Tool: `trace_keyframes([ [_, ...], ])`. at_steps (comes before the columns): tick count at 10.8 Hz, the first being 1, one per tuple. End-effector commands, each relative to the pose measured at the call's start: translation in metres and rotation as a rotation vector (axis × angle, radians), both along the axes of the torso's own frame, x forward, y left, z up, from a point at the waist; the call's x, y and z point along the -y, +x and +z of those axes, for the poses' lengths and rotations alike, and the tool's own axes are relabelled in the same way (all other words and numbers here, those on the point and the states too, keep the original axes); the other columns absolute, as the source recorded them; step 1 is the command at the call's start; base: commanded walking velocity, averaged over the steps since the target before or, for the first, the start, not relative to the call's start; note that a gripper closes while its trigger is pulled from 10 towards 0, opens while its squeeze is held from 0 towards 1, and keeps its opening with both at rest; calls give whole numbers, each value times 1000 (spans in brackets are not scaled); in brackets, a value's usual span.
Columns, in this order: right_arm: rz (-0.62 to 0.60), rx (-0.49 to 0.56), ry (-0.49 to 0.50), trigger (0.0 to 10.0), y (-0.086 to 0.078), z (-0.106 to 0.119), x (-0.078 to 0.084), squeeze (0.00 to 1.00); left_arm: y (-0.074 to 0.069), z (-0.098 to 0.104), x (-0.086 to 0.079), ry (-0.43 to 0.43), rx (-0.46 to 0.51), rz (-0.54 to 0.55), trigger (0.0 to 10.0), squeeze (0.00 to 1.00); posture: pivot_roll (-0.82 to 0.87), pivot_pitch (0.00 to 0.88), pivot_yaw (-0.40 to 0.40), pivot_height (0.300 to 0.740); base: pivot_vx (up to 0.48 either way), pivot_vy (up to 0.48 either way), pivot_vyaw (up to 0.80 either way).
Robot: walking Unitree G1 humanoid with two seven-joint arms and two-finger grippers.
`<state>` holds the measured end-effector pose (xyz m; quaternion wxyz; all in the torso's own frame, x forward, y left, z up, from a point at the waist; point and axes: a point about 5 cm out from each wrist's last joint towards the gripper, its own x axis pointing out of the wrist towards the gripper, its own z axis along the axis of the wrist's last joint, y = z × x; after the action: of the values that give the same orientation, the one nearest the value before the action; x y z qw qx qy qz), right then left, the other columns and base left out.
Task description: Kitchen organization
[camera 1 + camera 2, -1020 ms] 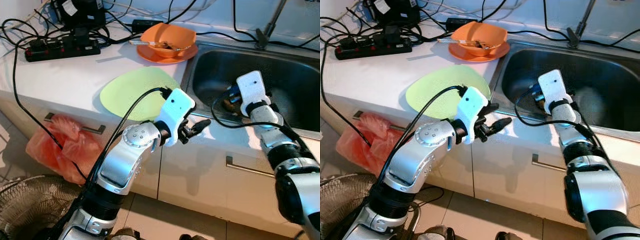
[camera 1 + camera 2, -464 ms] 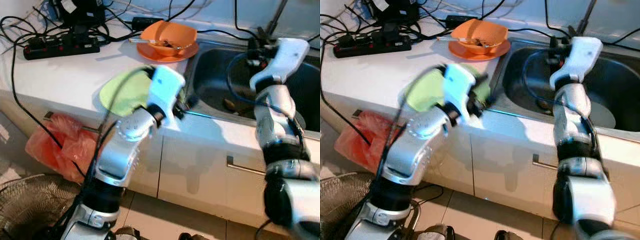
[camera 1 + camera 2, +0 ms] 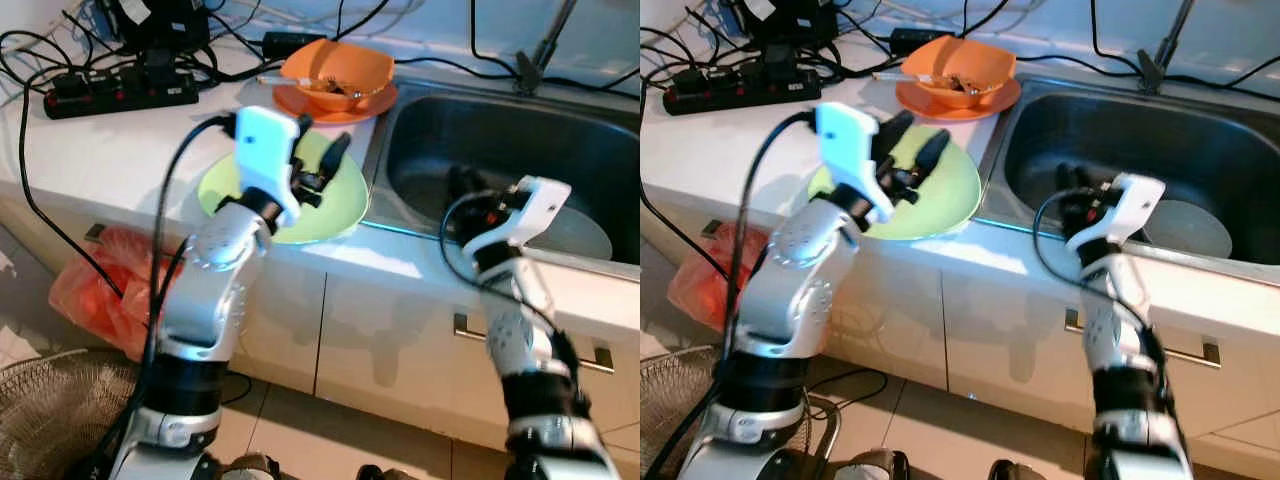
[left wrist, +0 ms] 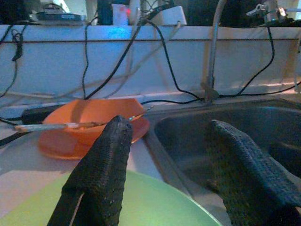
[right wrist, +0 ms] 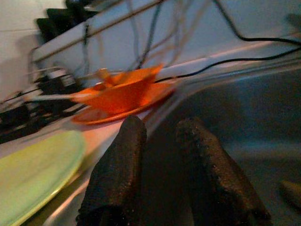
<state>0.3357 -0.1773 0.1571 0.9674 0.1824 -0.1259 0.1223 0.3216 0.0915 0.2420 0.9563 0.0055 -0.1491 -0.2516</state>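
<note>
A lime green plate lies flat on the white counter beside the sink. My left gripper hovers just above it, open, its fingers wide apart and holding nothing; the left wrist view shows the green plate below the fingers. Further back, an orange bowl with a spoon rests on an orange plate. My right gripper is at the sink's near edge, pointing into the basin, open and empty. A pale plate lies in the bottom of the sink.
A black power strip and tangled cables crowd the back left of the counter. The faucet stands behind the sink. A red plastic bag hangs on a cabinet handle, with a fan on the floor below.
My left arm swung up and to the left, from the counter's front edge to over the green plate. My right arm rose toward the back of the sink, then dropped to its near edge.
</note>
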Motion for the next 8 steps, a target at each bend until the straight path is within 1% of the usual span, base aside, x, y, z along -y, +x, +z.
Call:
trace_keyframes([
  [1,46,-71,30,10000,-7,-17,-5,0,-2,-1,-12,-18,1,20,10000,0,187,89,-4,740,0,0,0],
  [2,81,-83,45,10000,-10,-18,-6,0,-1,-1,-27,-42,-4,60,10000,0,189,89,-4,740,0,0,0],
  [3,121,-68,26,10000,-12,-13,-6,0,0,-1,-48,-39,-9,121,10000,0,193,98,-7,740,0,0,0],
  [4,136,-71,19,10000,-11,-11,-6,0,0,-2,-65,-38,-15,163,10000,0,194,107,-13,740,0,0,0],
  [5,153,-73,6,10000,-12,-10,-7,0,-1,-2,-75,-47,-24,193,10000,0,198,112,-16,740,0,0,0],
  [6,168,-79,5,10000,-14,-10,-10,0,-5,-1,-92,-70,-34,241,10000,0,205,123,-18,740,0,0,0],
  [7,180,-88,-7,10000,-15,-11,-11,0,-7,-1,-102,-55,-38,272,10000,0,211,128,-22,740,0,0,0],
  [8,196,-89,-13,10000,-16,-10,-12,0,-8,-2,-106,-46,-41,284,10000,0,211,134,-23,740,0,0,0],
])
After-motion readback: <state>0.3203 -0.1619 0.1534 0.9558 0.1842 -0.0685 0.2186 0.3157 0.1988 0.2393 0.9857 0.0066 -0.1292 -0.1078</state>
